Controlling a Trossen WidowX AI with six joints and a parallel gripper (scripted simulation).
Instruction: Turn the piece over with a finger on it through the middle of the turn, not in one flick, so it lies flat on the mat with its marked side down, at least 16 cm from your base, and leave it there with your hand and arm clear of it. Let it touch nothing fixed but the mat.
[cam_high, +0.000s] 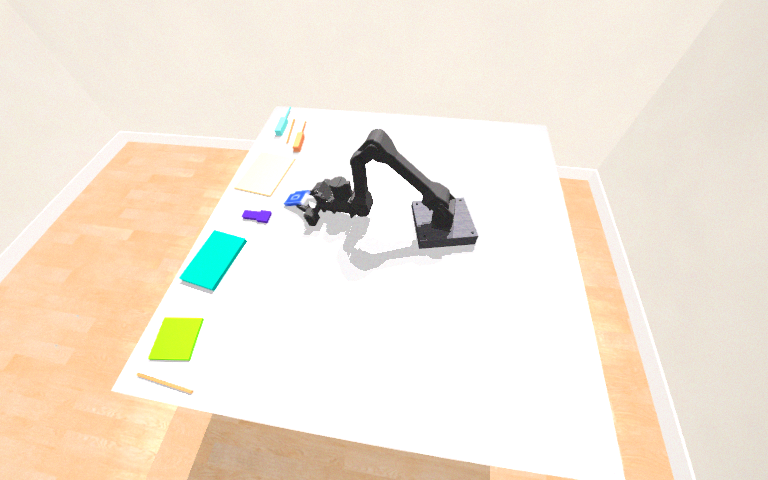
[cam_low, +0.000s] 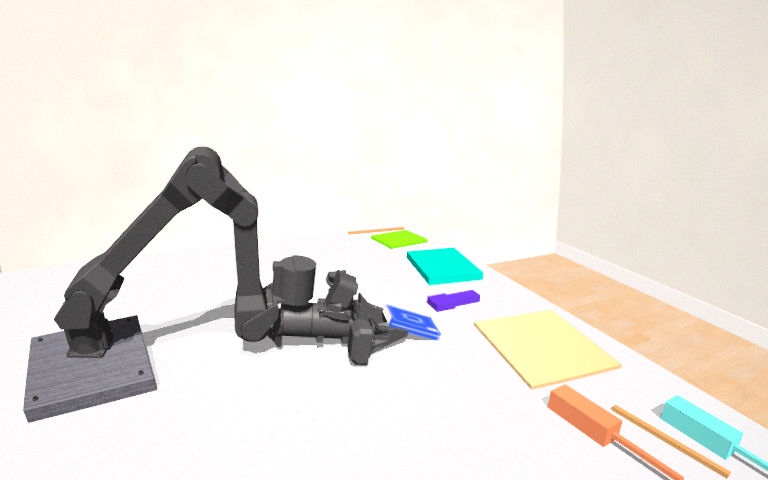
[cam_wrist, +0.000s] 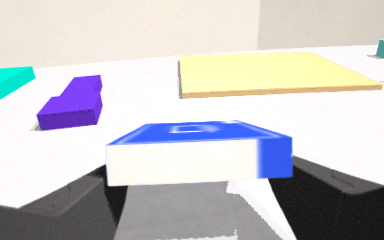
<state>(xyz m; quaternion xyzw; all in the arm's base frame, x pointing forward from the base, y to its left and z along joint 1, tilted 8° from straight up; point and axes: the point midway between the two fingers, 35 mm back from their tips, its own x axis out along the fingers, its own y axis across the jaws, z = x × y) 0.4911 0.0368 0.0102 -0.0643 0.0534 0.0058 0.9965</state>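
The piece (cam_high: 294, 198) (cam_low: 414, 322) (cam_wrist: 200, 145) is a flat blue tile with a white side edge. Its marked face, blue with a white square outline, points up and is tilted a little. My gripper (cam_high: 306, 207) (cam_low: 394, 331) (cam_wrist: 196, 161) reaches out low and level over the white mat (cam_high: 396, 339) (cam_low: 283, 424) (cam_wrist: 150, 105) and is shut on the piece at its two side edges. The tile's far edge hangs just above the mat; I cannot tell whether it touches. The arm's base (cam_high: 444, 223) (cam_low: 84, 373) stands well behind it.
A purple stepped block (cam_high: 256, 215) (cam_low: 453, 298) (cam_wrist: 72, 102) lies just beyond the piece on one side, a pale yellow board (cam_high: 265, 173) (cam_low: 543, 346) (cam_wrist: 265, 72) on the other. A cyan slab (cam_high: 214, 259) (cam_low: 444, 264) and a lime slab (cam_high: 176, 337) (cam_low: 399, 238) lie farther along. An orange tool (cam_high: 298, 140) (cam_low: 583, 414) and a cyan tool (cam_high: 281, 124) (cam_low: 702, 433) lie past the board.
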